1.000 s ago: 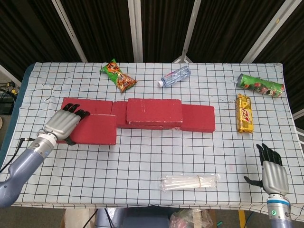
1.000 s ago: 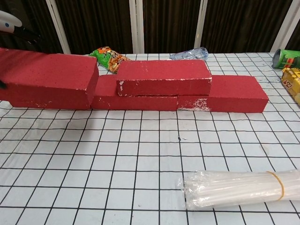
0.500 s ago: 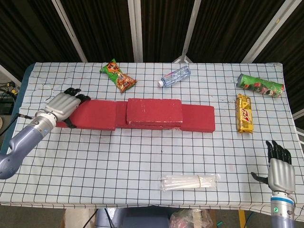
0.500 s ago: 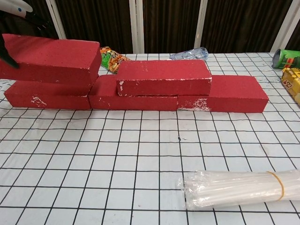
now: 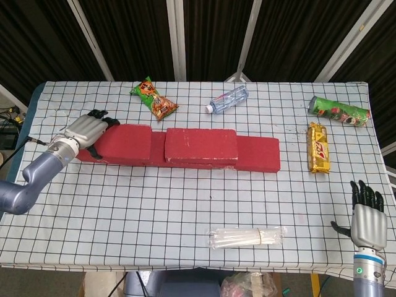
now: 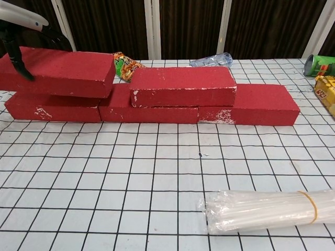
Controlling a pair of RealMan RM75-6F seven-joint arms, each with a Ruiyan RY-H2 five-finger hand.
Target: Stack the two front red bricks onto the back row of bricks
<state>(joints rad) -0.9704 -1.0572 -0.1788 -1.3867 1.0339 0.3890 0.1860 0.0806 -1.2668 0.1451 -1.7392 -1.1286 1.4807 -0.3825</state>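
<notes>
Head view: the checked counter [image 5: 185, 204] is spanned by a back row of bricks [image 5: 257, 153] running left to right. One red brick [image 5: 201, 146] is already laid flat on the middle of that row. A second red brick [image 5: 124, 143] is gripped at its left end by the left hand [image 5: 86, 131], fingers wrapped over the far edge; in the chest view it is seen held, slightly tilted, just above the row's left end [image 6: 52, 107]. The right hand [image 5: 365, 216] is held open, fingers spread, holding nothing, at the counter's near right corner. A bundle of clear straws [image 5: 247, 237] lies near the front edge. Along the back are seen a green can [image 5: 339, 111], a yellow snack bar [image 5: 318, 147], a plastic bottle [image 5: 228, 99] and a snack bag [image 5: 154, 99].
</notes>
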